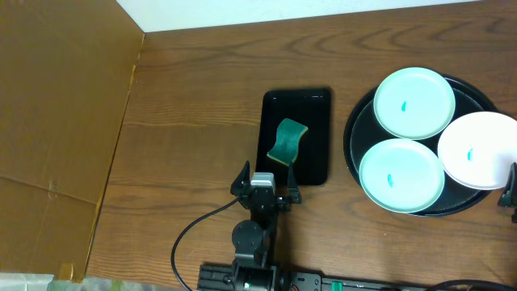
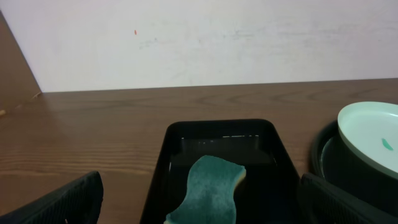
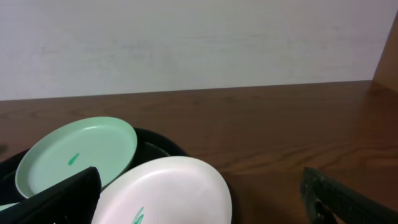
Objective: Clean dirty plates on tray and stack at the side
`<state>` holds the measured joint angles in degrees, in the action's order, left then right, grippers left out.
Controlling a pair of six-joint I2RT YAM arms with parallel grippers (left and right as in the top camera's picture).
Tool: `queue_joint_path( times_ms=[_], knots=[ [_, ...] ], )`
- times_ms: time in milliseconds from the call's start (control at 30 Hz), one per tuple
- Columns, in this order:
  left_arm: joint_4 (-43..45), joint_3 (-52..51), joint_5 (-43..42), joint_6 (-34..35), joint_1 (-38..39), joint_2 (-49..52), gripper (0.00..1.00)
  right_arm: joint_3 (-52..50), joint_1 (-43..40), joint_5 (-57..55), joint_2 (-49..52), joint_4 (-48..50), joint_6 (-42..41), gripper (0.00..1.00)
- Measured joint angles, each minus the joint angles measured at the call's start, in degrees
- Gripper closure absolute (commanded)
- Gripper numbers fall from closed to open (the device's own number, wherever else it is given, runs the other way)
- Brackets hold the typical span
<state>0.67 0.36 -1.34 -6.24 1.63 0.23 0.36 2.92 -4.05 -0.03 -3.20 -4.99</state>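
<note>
The large round black tray [image 1: 355, 121] sits at the right with three plates on it. A mint plate [image 1: 414, 102] lies at the back and another mint plate [image 1: 401, 175] at the front, each with a teal smear. A white plate [image 1: 478, 149] lies at the right and also shows a teal smear in the right wrist view [image 3: 165, 193]. My left gripper [image 1: 264, 187] is open and empty just in front of the green sponge [image 1: 287, 142]. My right gripper [image 1: 512, 194] is open and empty at the tray's right front, with the white plate between its fingers' line of sight.
A small black rectangular tray [image 1: 315, 121] holds the sponge in the middle of the wooden table. A brown cardboard panel [image 1: 56, 121] stands along the left. A black cable [image 1: 194, 234] runs by the left arm's base. A white wall is at the back.
</note>
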Motion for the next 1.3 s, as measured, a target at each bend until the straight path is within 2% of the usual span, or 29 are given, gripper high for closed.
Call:
queue_joint_path(
  times_ms=[133, 367, 1300],
  knots=[
    [-1.57, 0.26, -1.99, 7.28, 1.49, 0.04, 0.21, 0.02, 0.04, 7.82, 0.17, -0.13, 7.58, 0.01],
    [-1.68, 0.31, -2.21, 12.04, 1.6, 0.04, 0.21, 0.02, 0.04, 12.68, 0.31, -0.09, 12.41, 0.01],
    [-1.68, 0.31, -2.36, 13.57, 1.6, 0.04, 0.21, 0.02, 0.04, 13.7, 0.31, -0.02, 13.64, 0.01]
  ],
)
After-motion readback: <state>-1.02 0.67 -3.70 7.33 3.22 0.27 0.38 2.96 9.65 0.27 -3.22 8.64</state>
